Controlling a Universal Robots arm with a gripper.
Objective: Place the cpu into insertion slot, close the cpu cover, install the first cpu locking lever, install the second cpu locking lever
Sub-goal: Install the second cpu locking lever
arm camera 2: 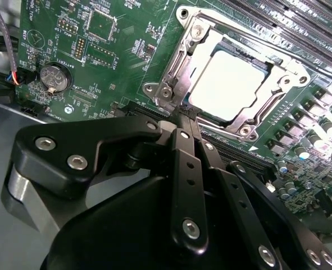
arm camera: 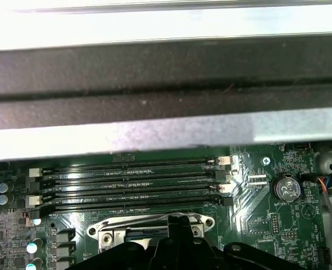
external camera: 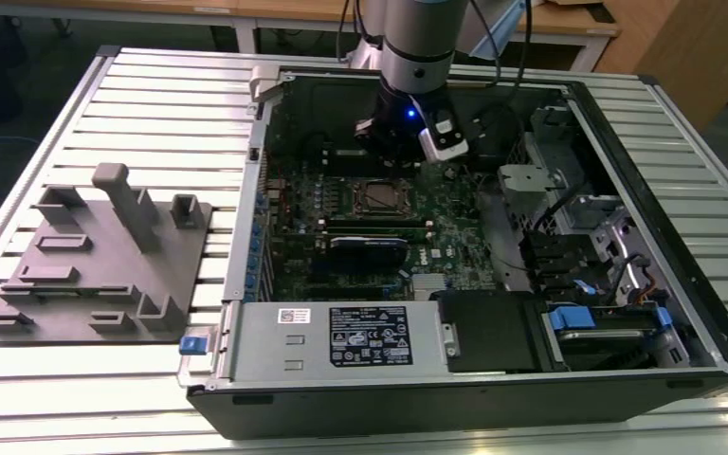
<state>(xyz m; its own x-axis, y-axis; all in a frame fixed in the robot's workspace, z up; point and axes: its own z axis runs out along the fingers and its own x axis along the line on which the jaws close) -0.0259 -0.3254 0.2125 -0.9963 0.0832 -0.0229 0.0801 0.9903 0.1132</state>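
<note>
Open computer case [external camera: 667, 313] on the slatted tabletop [external camera: 149, 85]; the cpu [arm camera 2: 233, 84] lies in the insertion slot [arm camera 2: 254, 61] on the green board, the cpu cover [arm camera 2: 180, 62] framing it; the claw [arm camera 2: 189, 115], fingertips pressed together and holding nothing, hovers just beside the cover's edge.
</note>
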